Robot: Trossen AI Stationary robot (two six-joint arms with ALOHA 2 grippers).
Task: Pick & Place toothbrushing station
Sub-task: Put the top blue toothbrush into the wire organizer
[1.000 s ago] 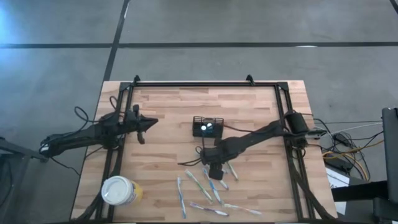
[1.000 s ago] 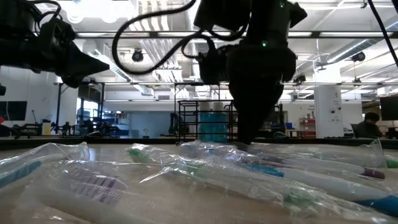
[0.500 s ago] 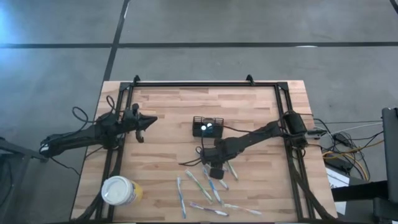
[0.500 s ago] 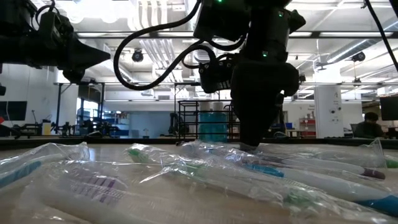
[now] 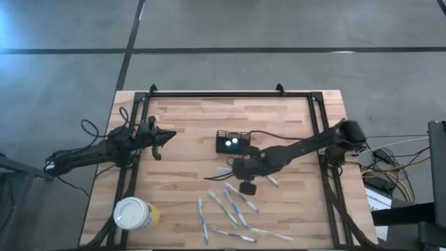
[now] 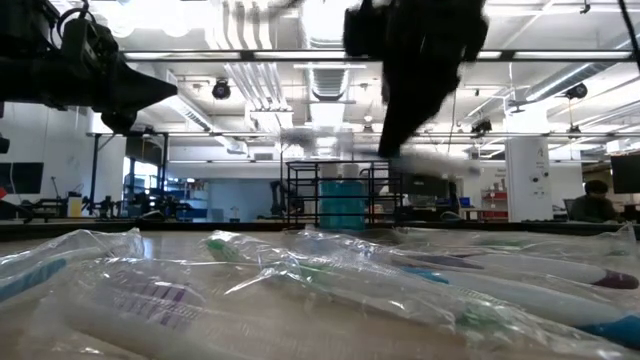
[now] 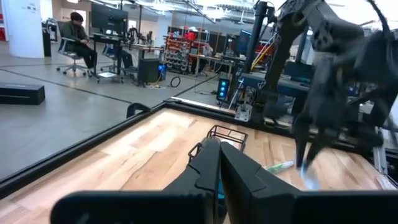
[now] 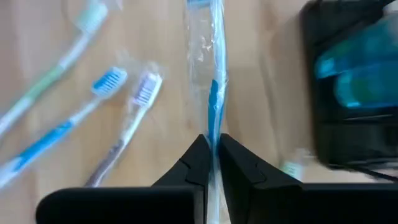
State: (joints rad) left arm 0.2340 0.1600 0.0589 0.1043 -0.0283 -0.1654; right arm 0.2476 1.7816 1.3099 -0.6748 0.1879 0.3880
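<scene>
Toothbrushing station (image 5: 233, 142), one; seven loose toothbrushes (image 5: 221, 207).

Blk slatted toothbrushing station (image 5: 232, 141) upright, mid-table, blue items inside.

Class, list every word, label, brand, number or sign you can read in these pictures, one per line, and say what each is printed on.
None can be read.
Wrapped toothbrushes: any print on the wrappers is too blurred to read.
Yellow cup: no text shows.
Black holder: no text shows.
Toothbrush in the right gripper: no lettering shows.
Monitors and shelves in the room behind: too small to read.
</scene>
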